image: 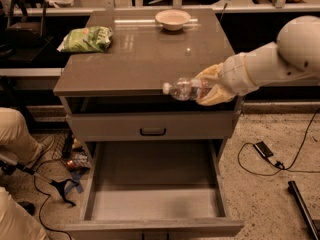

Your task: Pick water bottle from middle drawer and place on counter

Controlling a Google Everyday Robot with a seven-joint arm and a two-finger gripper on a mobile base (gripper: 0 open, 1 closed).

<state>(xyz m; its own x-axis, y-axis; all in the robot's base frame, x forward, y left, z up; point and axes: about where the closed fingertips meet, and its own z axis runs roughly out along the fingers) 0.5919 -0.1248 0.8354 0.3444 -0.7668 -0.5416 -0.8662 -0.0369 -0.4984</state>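
Observation:
The water bottle (184, 89) is a small clear plastic bottle with a white cap pointing left. It lies level in my gripper (210, 86), which is shut on its right end. Bottle and gripper hover at the counter's front edge, right of centre, just at slab height. The counter (145, 54) is a glossy grey-brown top. The middle drawer (152, 186) is pulled out below, its pale floor bare. My white arm (280, 59) comes in from the right.
A green snack bag (86, 39) lies at the counter's back left. A pale bowl (172, 19) stands at the back centre. A closed drawer front with a black handle (152, 131) sits above the open drawer. A person's legs (15, 134) and cables are on the left floor.

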